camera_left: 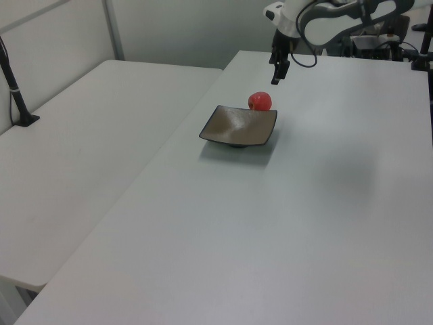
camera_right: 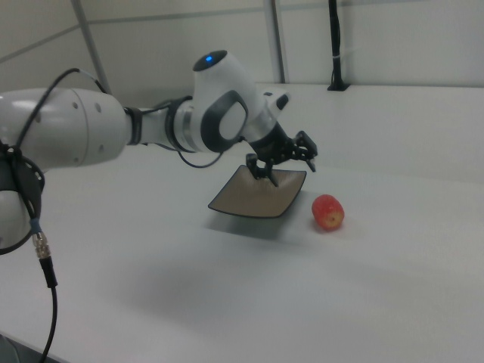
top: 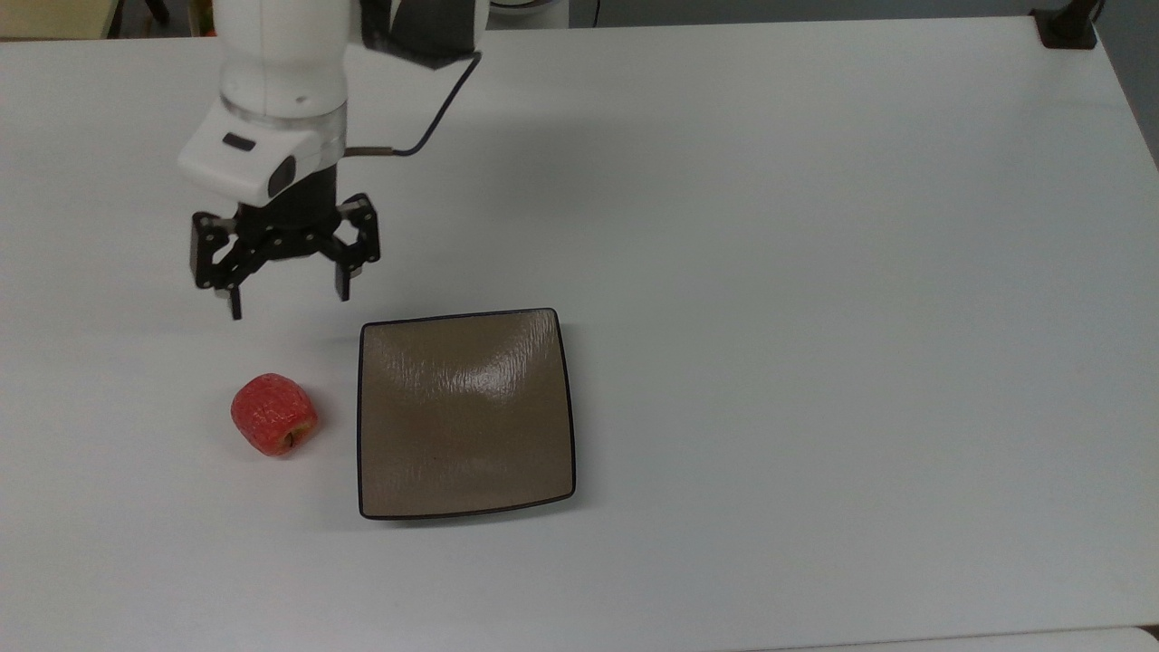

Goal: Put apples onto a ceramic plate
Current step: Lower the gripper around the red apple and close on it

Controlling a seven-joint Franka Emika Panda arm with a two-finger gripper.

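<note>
On the white table, nearest the lower edge of the top view, sits the ceramic plate, a square glossy tan-brown dish with a thin dark rim and rounded corners, its surface bare. Just beside it, on the top view's left and apart from its rim, rests the apple, small and red with pale streaks, lying directly on the tabletop. In the left view the apple appears just behind the plate's far edge, and in the right view the apple lies on the right view's right of the plate. Farther up in the top view the gripper hangs above the table, its two black fingers spread wide and holding nothing; it stands beyond the apple and near the plate's upper left corner, clear of both. Behind it the white arm reaches back toward the table's far edge, with a dark cable looping off its wrist. At the far right corner in the top view a black mount stands on the table.
</note>
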